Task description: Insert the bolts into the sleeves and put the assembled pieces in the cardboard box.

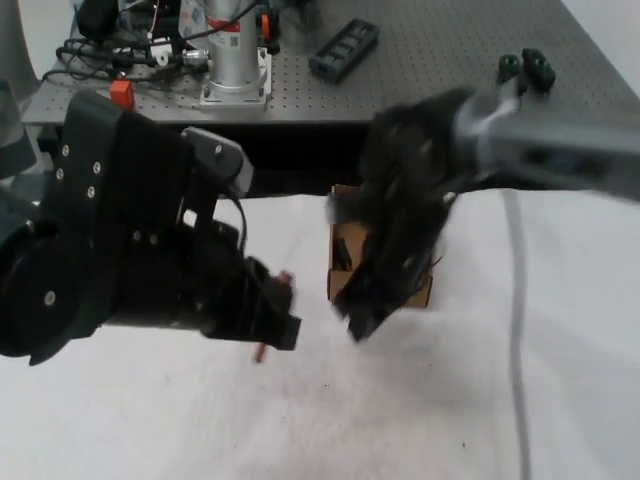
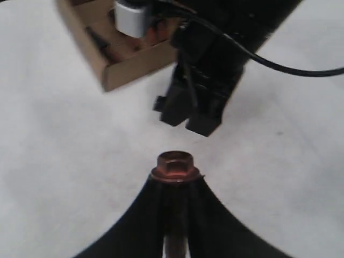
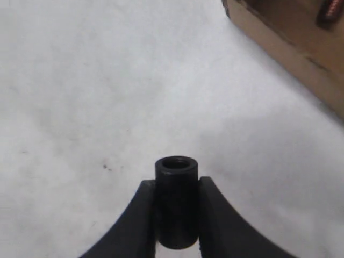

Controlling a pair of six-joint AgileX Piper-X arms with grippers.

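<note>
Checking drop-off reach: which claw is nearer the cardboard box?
Right. The right claw, holding a sleeve, is right by the cardboard box's near side; the left claw, holding a bolt, sits farther off to the box's left.

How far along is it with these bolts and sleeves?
Partway. A copper-coloured piece already lies in the cardboard box, perhaps a finished one. In hand: the left gripper grips a bolt, the right gripper a black sleeve, held apart. To do: slide the bolt into the sleeve and drop the pair in the box.
</note>
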